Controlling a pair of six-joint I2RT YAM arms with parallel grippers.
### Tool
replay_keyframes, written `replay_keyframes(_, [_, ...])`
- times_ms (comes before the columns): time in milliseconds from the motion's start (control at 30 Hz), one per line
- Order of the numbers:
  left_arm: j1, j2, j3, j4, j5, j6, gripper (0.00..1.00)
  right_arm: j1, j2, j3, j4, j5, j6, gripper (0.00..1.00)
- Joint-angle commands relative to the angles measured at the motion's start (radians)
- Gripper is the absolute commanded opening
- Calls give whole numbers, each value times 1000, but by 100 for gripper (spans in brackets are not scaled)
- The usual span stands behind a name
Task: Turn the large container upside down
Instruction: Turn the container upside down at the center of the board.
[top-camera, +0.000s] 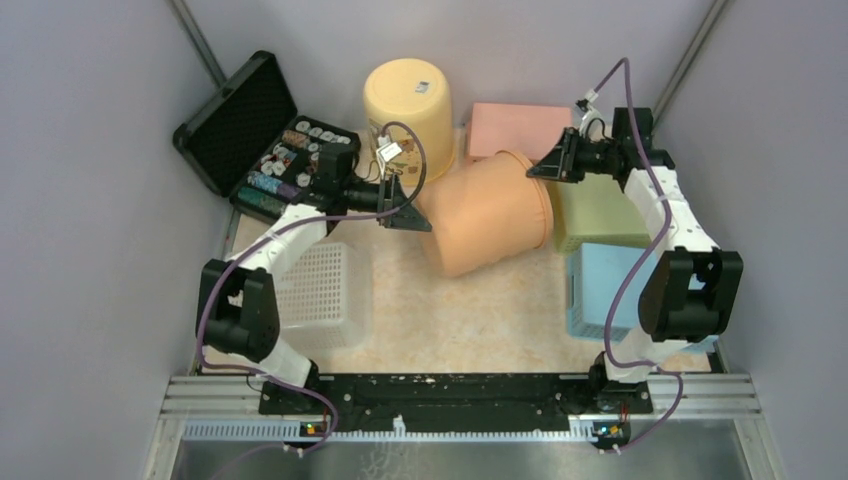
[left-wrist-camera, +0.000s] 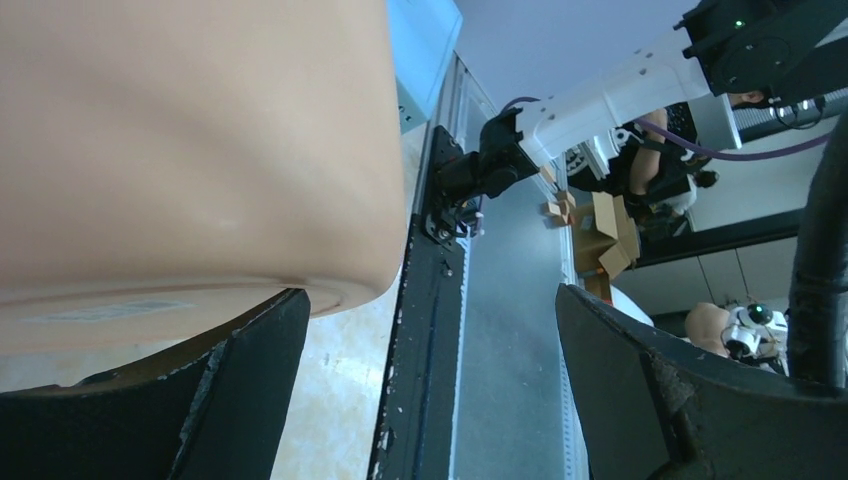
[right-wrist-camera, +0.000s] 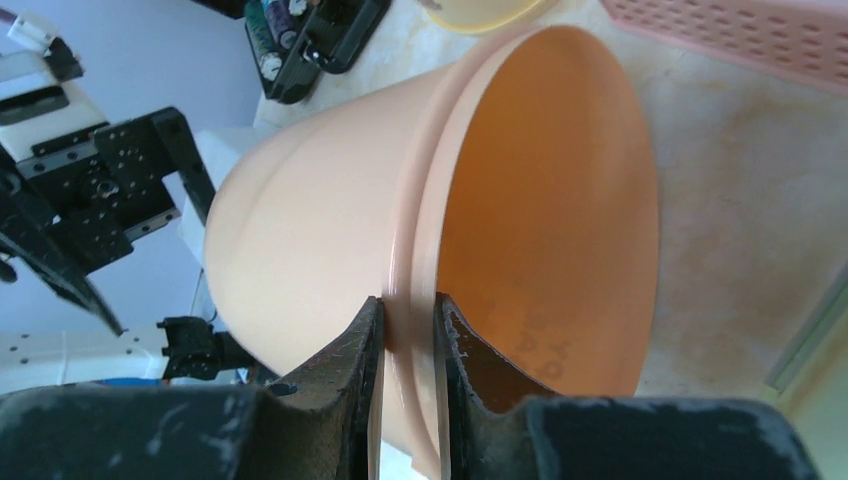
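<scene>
The large container (top-camera: 485, 215) is a peach-orange bucket lying tilted on its side in the middle of the table, mouth facing right. My right gripper (top-camera: 548, 168) is shut on its rim, one finger inside the mouth and one outside; the right wrist view shows the rim pinched in the gripper (right-wrist-camera: 410, 305) and the bucket's wall (right-wrist-camera: 320, 220). My left gripper (top-camera: 410, 205) stands wide open at the bucket's bottom end. In the left wrist view the gripper (left-wrist-camera: 430, 300) holds nothing, and the bucket's base (left-wrist-camera: 190, 150) sits against the left finger (left-wrist-camera: 240, 380).
A yellow bucket (top-camera: 408, 100) stands upside down at the back. A pink basket (top-camera: 515, 125), a green box (top-camera: 600, 215) and a blue basket (top-camera: 600, 290) line the right side. A white basket (top-camera: 320, 295) and an open black case (top-camera: 250, 130) are on the left.
</scene>
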Motion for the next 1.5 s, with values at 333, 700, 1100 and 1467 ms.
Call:
replay_keyframes(333, [-104,-70,84,326,22,-142,99,52,32,-50,-21,-91,19,14])
replay_keyframes(700, [-102,-102,126,329,-12,-151,99,53,53,-61,-16,-103,14,14])
replay_keyframes(1100, [-100,-102,122,255,-78,-83,99,56,65,-103,-1,-99,-22,17])
replay_keyframes(1467, [-98,-85,168,239,-89,-69,99,69,93,-106,16,-107,-35,19])
